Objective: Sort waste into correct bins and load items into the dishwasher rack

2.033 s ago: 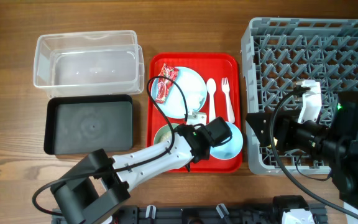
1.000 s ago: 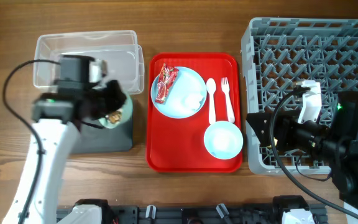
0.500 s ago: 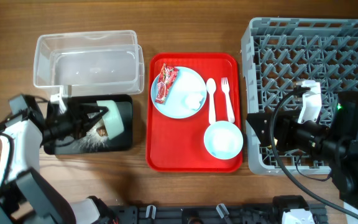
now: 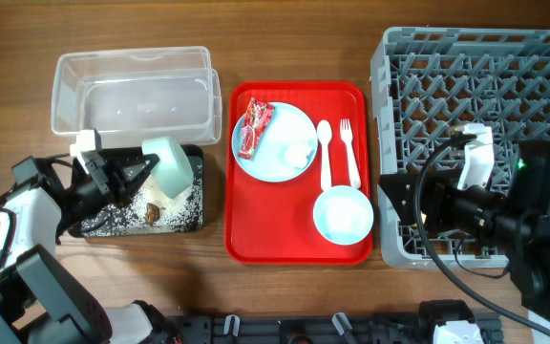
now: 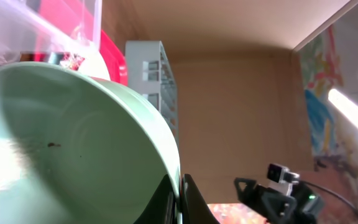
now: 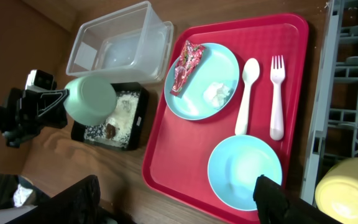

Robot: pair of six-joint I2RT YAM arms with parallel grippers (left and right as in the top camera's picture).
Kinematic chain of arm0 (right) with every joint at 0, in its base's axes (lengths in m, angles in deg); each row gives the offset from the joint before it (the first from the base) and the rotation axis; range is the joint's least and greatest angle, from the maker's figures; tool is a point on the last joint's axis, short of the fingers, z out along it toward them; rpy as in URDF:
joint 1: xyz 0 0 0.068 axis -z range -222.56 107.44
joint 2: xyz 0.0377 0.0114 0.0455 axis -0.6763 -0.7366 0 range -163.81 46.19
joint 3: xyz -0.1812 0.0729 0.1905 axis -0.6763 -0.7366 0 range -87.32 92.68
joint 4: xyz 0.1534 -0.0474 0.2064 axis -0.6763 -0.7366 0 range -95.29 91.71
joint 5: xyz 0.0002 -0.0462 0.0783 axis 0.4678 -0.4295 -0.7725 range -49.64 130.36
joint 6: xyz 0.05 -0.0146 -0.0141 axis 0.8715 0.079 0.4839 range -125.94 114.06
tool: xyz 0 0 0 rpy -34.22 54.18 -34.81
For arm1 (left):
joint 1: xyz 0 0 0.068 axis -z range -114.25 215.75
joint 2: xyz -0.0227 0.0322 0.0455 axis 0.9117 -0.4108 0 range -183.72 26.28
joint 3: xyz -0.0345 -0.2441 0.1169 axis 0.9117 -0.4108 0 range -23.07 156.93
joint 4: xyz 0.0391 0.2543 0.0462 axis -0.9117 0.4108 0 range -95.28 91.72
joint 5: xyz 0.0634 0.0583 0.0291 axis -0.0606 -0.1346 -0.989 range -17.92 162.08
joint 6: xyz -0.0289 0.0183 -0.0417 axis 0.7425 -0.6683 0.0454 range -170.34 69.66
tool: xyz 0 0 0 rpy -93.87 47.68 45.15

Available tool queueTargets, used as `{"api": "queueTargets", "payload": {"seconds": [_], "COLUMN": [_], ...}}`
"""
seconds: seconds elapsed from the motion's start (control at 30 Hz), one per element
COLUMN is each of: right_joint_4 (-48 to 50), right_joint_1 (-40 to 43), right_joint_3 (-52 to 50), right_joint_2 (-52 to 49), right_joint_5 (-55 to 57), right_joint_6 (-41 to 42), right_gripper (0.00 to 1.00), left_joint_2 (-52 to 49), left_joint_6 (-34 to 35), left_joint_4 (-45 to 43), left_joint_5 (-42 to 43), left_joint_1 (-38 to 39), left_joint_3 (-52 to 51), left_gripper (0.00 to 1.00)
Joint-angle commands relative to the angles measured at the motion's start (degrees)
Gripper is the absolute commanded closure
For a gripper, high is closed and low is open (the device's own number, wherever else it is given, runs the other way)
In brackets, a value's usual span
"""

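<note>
Evidently the mint-green bowl (image 4: 172, 164) is held tipped over the black tray (image 4: 195, 223), its rim clamped by the left gripper (image 4: 134, 170), so rice (image 4: 187, 196) and brown scraps (image 4: 151, 208) are emptied there. The right gripper (image 6: 178, 184) is parted and empty over the dishwasher rack (image 4: 428, 57).

The left end effector (image 4: 137, 170) holds the mint-green bowl (image 4: 173, 164) tipped over the black tray (image 4: 132, 228), rice (image 4: 185, 204) scattered inside.
</note>
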Motion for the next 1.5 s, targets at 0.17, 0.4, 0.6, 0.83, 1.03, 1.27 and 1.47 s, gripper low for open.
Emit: {"api": "queueTargets", "payload": {"seconds": [0.17,0.4,0.6,0.83,1.03,1.27,1.47], "right_joint_4": [0.11,0.15,0.20,0.13,0.09,-0.66,-0.94], "right_joint_1": [0.17,0.17,0.17,0.17,0.17,0.17,0.17], "right_joint_3": [-0.17,-0.17,-0.17,-0.17,-0.17,-0.17,-0.17], "right_joint_2": [0.00,0.00,-0.02,0.00,-0.02,0.00,0.00], "right_joint_5": [-1.14,-1.16,-1.16,-1.16,-1.16,-1.16,-1.16], "right_joint_6": [0.26,0.28,0.26,0.28,0.31,0.26,0.31], "right_gripper": [0.19,0.19,0.19,0.18,0.19,0.19,0.19], "left_joint_2": [-0.35,-0.22,2.23,12.31,20.94,16.83,6.32], "left_joint_6": [-4.46,-5.11,-7.30,6.12,29.22,48.35,57.96], "left_joint_4": [1.36,3.74,10.10,9.99,1.73,-7.28,-14.75], "left_joint_5": [3.41,0.59,-1.99,-20.74,-48.28,-73.99,-90.16], "left_joint_1": [-0.26,-0.31,2.54,13.49,35.58,65.99,81.02], "left_joint_3": [0.11,0.11,0.15,4.00,4.63,4.63,4.63], "left_gripper": [0.96,0.96,0.96,0.96,0.96,0.96,0.96]}}
